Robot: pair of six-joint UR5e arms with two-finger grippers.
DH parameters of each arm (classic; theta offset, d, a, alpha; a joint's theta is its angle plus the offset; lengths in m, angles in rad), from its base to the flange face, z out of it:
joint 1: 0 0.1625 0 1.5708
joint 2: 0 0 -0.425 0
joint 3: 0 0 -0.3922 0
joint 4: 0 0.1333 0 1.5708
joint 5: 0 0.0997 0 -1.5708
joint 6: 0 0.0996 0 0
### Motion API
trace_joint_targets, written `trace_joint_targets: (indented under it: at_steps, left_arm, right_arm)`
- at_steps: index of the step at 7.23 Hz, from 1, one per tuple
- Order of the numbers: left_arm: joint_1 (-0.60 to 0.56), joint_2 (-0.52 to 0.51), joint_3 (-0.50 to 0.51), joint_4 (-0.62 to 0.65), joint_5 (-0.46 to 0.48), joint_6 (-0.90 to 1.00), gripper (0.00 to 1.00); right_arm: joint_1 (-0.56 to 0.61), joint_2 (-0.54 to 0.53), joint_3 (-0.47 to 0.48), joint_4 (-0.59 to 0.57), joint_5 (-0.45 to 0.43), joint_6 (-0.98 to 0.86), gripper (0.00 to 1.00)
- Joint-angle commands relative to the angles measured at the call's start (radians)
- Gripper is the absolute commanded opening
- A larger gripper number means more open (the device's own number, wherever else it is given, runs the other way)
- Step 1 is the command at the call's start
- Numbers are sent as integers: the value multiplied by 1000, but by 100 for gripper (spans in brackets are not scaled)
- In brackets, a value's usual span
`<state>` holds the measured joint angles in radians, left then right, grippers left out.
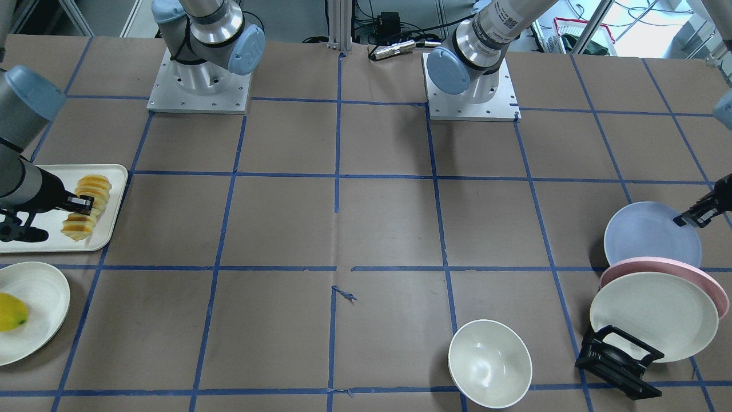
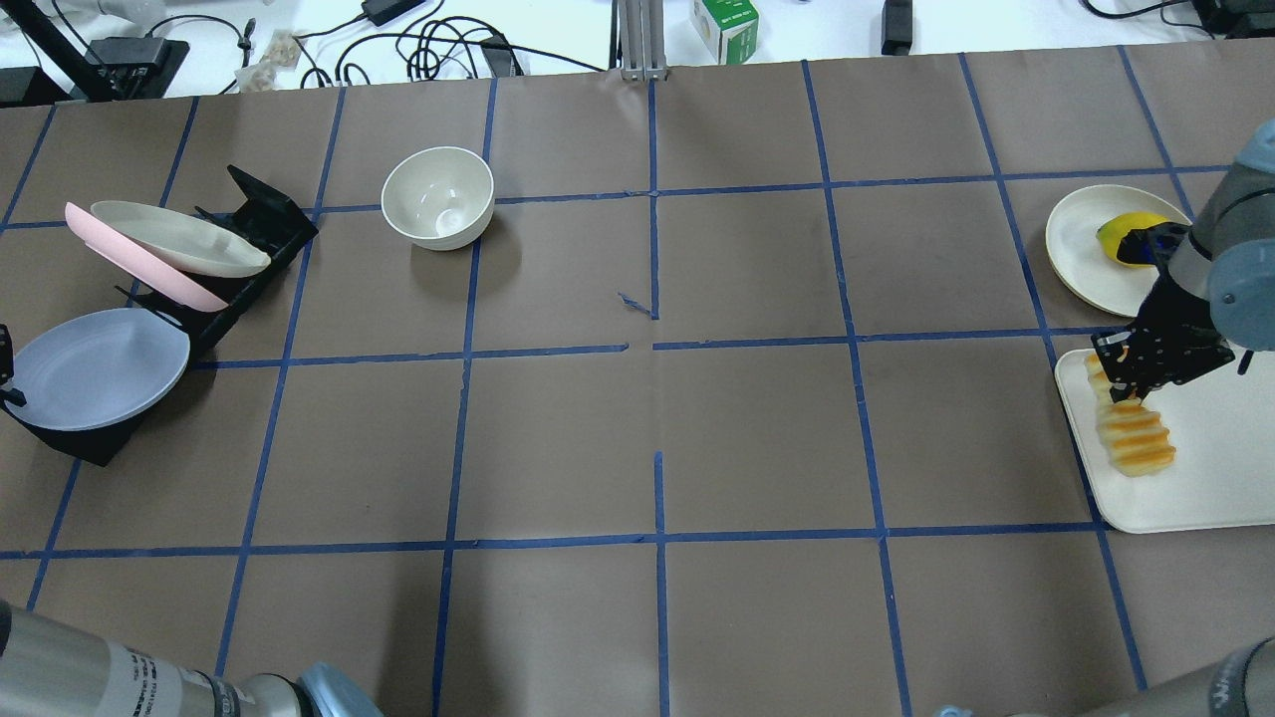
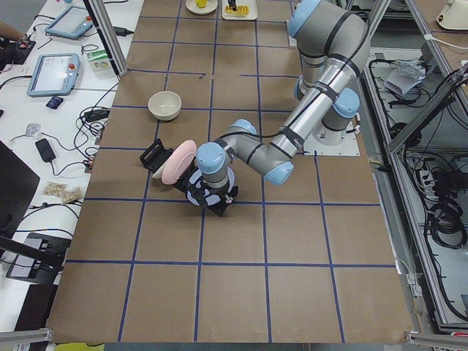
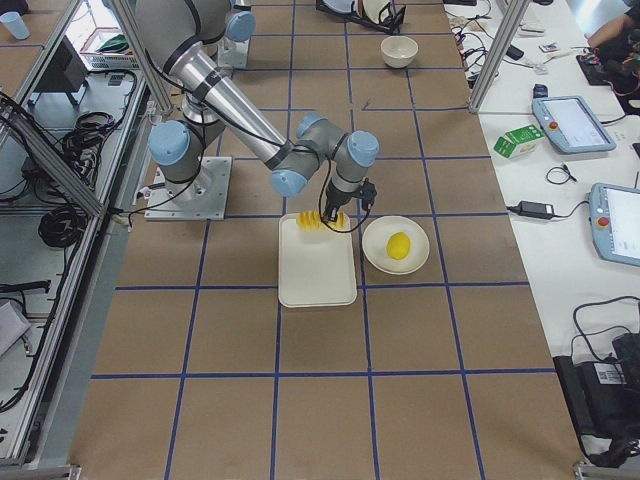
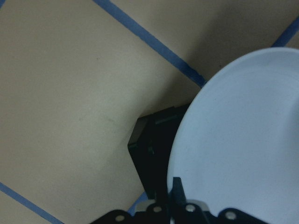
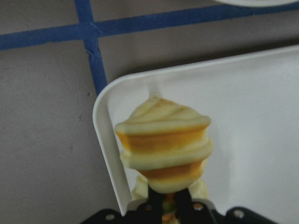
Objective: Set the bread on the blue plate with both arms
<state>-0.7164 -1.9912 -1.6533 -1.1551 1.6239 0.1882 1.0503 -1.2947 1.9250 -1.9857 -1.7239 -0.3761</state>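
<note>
The bread (image 1: 78, 226) lies on a cream tray (image 1: 34, 243), at the right in the overhead view (image 2: 1136, 438). My right gripper (image 1: 86, 201) is closing on the middle of the loaf. In the right wrist view, slices (image 6: 163, 144) stick out past the fingers over the tray's corner (image 6: 243, 116). The blue plate (image 1: 649, 234) leans in the end slot of a black rack, at the far left in the overhead view (image 2: 100, 366). My left gripper (image 1: 686, 219) is shut on the plate's rim, which the left wrist view (image 5: 243, 140) shows between the fingers.
A pink plate (image 1: 709, 286) and a cream plate (image 1: 652, 315) stand in the same black rack (image 1: 620, 360). A cream bowl (image 1: 490, 363) sits near the rack. A yellow fruit (image 1: 11, 312) lies on a cream plate (image 1: 40, 320) beside the tray.
</note>
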Motion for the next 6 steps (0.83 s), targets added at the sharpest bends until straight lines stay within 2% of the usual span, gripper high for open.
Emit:
trace_joint_targets:
  at_steps: [1,2,3,6]
  left_arm:
    - [6,17,13,-27,4,13,0]
    - [5,37,23,-58,23,14,0]
    - [-1,84,42,-148,65,13,0]
    - [5,243,38,-470,83,-5,0]
  right_arm:
    - [2,-2,-134,166,4,2,0]
    - [5,-3,-194,218,7,8,0]
    - [11,-3,-233,275,17,32,0]
    - [23,-6,-255,306,21,54,0]
